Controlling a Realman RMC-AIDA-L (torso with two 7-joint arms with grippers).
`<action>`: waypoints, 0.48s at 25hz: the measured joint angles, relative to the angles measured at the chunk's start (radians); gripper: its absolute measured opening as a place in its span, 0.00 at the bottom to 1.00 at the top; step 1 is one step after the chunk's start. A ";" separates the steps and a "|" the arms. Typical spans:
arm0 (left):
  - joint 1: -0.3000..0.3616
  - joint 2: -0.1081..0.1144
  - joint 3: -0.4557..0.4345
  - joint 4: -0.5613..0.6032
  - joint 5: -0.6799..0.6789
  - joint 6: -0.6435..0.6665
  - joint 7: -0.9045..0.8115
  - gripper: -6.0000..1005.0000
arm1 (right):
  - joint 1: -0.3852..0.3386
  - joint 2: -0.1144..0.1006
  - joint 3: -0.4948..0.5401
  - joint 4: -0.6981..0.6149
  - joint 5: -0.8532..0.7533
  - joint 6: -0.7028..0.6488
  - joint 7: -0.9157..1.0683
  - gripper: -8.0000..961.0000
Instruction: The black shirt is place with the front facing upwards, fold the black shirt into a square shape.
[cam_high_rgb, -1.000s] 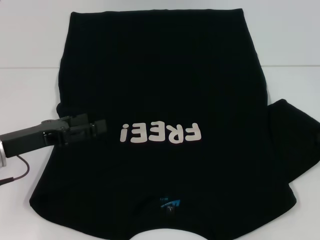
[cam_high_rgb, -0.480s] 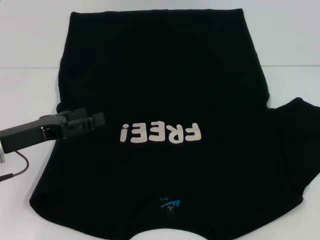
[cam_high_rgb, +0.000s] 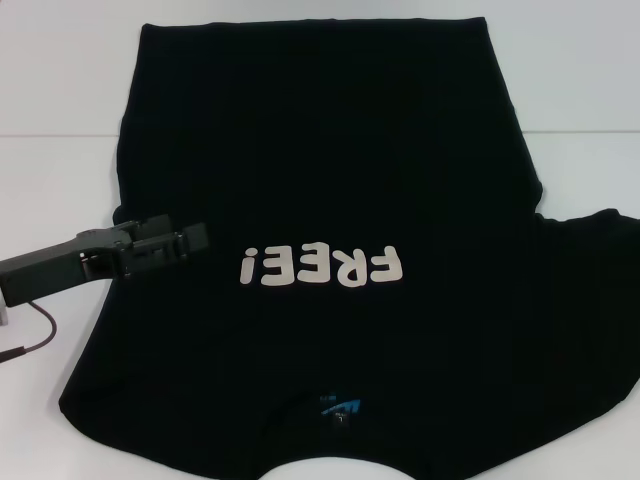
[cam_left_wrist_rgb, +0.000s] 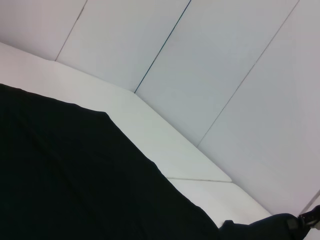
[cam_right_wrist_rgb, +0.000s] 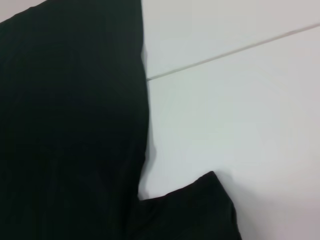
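The black shirt (cam_high_rgb: 330, 180) lies front up on the white table (cam_high_rgb: 60, 90), its cream "FREE!" letters (cam_high_rgb: 320, 266) near the middle and the blue neck label (cam_high_rgb: 340, 405) at the near edge. My left gripper (cam_high_rgb: 185, 236) hovers over the shirt's left edge, level with the letters, open and holding nothing. The right sleeve (cam_high_rgb: 600, 290) stretches out past the right border of the head view. In the left wrist view a small dark piece at the sleeve's tip looks like my right gripper (cam_left_wrist_rgb: 309, 218). The right wrist view shows only the shirt's side (cam_right_wrist_rgb: 70, 125) and a sleeve corner (cam_right_wrist_rgb: 200, 210).
White table (cam_right_wrist_rgb: 235, 115) surrounds the shirt, with a seam line running across it behind the shirt's middle. A thin red cable (cam_high_rgb: 30, 335) hangs off my left arm at the left border. White wall panels (cam_left_wrist_rgb: 210, 75) rise behind the table.
The right sleeve has been drawn outward to the right, now reaching the frame's edge. My left gripper has pulled back a little to the left and away from me; the shirt beneath it has not shifted.
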 joint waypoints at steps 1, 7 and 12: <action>0.000 0.000 0.000 0.000 0.000 0.000 0.000 0.92 | 0.002 0.000 0.000 0.000 0.000 -0.005 0.000 0.08; 0.000 0.001 0.000 0.000 -0.001 0.000 0.000 0.91 | 0.015 0.008 0.002 -0.021 0.013 -0.128 0.009 0.09; -0.002 0.004 -0.012 0.000 -0.002 -0.003 0.000 0.91 | 0.041 0.019 -0.007 -0.037 0.050 -0.226 0.000 0.10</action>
